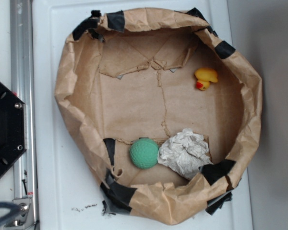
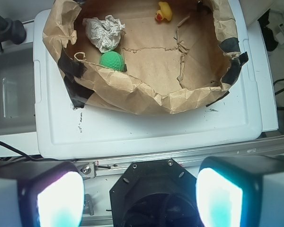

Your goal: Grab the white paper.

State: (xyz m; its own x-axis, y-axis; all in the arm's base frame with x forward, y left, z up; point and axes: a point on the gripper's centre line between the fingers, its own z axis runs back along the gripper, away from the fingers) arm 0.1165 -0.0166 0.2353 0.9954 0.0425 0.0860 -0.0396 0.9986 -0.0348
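We're at the start: nothing grabbed yet.

The paper point(image 1: 185, 151) sits inside the kraft nest point(image 1: 86, 120), against its wall, on the side where black tape point(image 1: 220, 170) patches the rim. It touches the green ball point(image 1: 144, 153) on one side; the nest wall crowds it on the other. The duck point(image 1: 206, 78) is well apart, near the opposite wall, not in our way.

In the wrist view, the gripper point(image 2: 141, 196) has its fingers point(image 2: 59, 201) spread wide, nothing between them. It hangs high, back over the black base point(image 2: 154, 194) and rail point(image 2: 189, 158), well clear of the white tray point(image 2: 146, 132) that carries the nest. From there the paper point(image 2: 104, 32) is at the far left corner of the nest, with the ball point(image 2: 111, 60) just in front of it.

The overhead view shows no arm at all over the nest, only the base point(image 1: 5, 129) at the tray's edge.

So, done: none of it. Left, as we judge it: travel over the nest, line up on the paper, descend, close, lift.

Likely risks:
- ball is touching the paper, so a finger may clip it or we pinch both
- raised nest wall close by, little room for the outer finger
- the wad looks soft, so it should crush into the grip rather than slip
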